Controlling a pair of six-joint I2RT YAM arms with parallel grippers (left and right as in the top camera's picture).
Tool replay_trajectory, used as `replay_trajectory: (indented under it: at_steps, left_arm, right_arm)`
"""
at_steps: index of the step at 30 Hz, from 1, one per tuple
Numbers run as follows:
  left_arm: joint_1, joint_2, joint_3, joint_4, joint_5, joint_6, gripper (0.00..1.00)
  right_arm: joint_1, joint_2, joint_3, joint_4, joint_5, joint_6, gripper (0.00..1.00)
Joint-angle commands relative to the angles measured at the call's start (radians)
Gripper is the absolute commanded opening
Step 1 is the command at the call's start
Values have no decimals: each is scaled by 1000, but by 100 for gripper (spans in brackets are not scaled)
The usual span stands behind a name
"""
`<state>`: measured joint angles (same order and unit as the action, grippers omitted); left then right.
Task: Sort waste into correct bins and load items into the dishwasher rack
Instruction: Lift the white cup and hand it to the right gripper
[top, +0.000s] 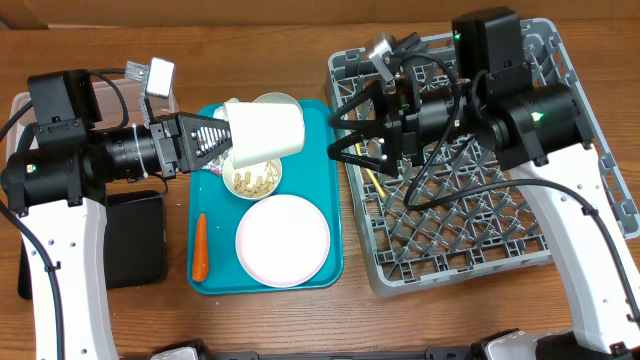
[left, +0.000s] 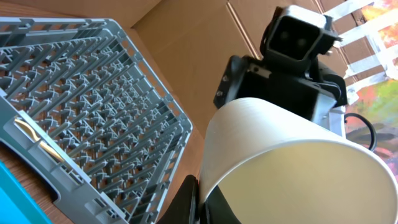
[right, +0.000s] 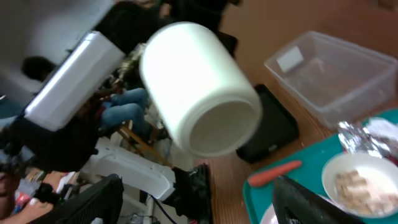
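Observation:
My left gripper (top: 205, 140) is shut on the rim of a white cup (top: 265, 130) and holds it tilted above the teal tray (top: 325, 180); the grip shows in the left wrist view (left: 199, 199) on the cup (left: 280, 162). My right gripper (top: 350, 135) is open and empty just right of that cup, between it and the grey rack (top: 470, 230). In the right wrist view the cup (right: 199, 93) hangs ahead of the open fingers (right: 199, 205). A bowl holds crumbs (top: 252, 180). The plate (top: 283, 240) and carrot (top: 200, 247) lie on the tray. Foil (right: 354, 134) and napkin (right: 382, 130) lie beside the crumb bowl.
The black tray (top: 135, 240) lies left of the teal tray, and the clear tub (top: 100, 95) stands behind it, partly under my left arm. A yellow spoon (top: 378, 178) lies in the rack's left side. The rack (left: 81, 112) fills the left wrist view's left.

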<state>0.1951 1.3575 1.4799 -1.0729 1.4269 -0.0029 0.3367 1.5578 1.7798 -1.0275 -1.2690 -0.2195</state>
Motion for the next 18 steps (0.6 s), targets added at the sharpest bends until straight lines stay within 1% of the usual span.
replay_trajectory:
  at_steps: [1, 5, 8, 12, 16, 18]
  left_arm:
    - [-37, 3, 13, 5, 36, 34, 4]
    - [-77, 3, 13, 25, 29, 34, 4]
    - [-96, 3, 13, 36, 30, 33, 4]
    - [-112, 3, 13, 42, 32, 34, 4]
    - [-126, 3, 13, 63, 66, 34, 4]
    - [-126, 3, 13, 64, 63, 34, 4]
  right_arm:
    - [22, -10, 5, 39, -97, -16, 80]
    - [30, -10, 5, 64, -93, -16, 80]
    - [30, -10, 5, 60, -54, -13, 80]
    - [30, -8, 5, 61, -49, -13, 80]
    - [30, 2, 5, 37, 40, -13, 80]
    - [30, 8, 5, 31, 41, -13, 80]
